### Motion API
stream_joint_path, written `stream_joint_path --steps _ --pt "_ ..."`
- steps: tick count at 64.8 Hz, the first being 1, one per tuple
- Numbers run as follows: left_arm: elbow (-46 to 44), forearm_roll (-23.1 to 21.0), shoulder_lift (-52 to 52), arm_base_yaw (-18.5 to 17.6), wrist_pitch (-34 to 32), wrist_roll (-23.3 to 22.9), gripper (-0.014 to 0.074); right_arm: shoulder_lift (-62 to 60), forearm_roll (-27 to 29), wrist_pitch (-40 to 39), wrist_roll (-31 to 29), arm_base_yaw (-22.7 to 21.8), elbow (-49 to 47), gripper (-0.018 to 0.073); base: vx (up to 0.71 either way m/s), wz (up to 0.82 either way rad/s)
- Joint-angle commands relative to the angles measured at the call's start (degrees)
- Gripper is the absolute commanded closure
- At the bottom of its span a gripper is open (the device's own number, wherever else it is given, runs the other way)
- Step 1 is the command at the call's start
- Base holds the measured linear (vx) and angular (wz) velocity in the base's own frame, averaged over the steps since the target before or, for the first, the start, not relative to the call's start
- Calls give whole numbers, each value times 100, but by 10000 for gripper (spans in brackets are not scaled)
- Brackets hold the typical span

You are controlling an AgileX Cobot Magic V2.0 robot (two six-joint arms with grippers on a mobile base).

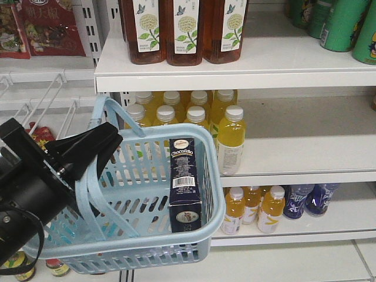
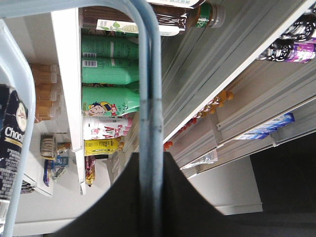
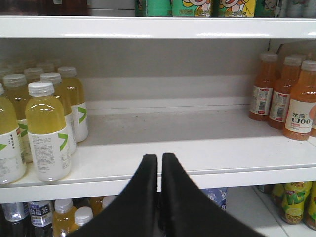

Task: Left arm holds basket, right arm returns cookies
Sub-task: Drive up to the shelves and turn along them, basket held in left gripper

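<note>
In the lower left of the front view, the left arm [image 1: 26, 188], a matte black cylinder, reached up and to the right, and its wedge-shaped left gripper [image 1: 108, 141] was clenched on the basket [image 1: 135, 202]. The basket was light blue plastic with slotted walls and a rounded rim, and it hung in front of the white shelves. The cookies [image 1: 184, 188], a tall dark navy cardboard box with a white barcode patch and a round logo, stood upright inside it against the right-hand wall. In the left wrist view a smooth pale blue hoop handle [image 2: 150, 98] ran straight down between the black fingers [image 2: 113, 207]. In the right wrist view the right gripper [image 3: 159, 160] pointed level at a white shelf [image 3: 197, 143]. Its smooth black fingers were pressed together on nothing, with yellow bottles [image 3: 47, 133] at the left and orange bottles [image 3: 301, 106] at the right.
</note>
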Motion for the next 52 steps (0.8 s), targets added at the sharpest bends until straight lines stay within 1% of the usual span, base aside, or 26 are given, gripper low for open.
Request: stream_joint_path --steps 1,31,52 --pt "-175 -105 -160 -39 -719 -25 599 -66 -20 -393 -50 -3 100 565 10 -4" --pt "-175 -105 -160 -39 -719 -25 599 -66 -20 -393 -50 -3 100 565 0 -6" --pt "-175 -105 -160 -39 -719 -25 599 -66 -20 -393 -50 -3 100 565 -4 -24"
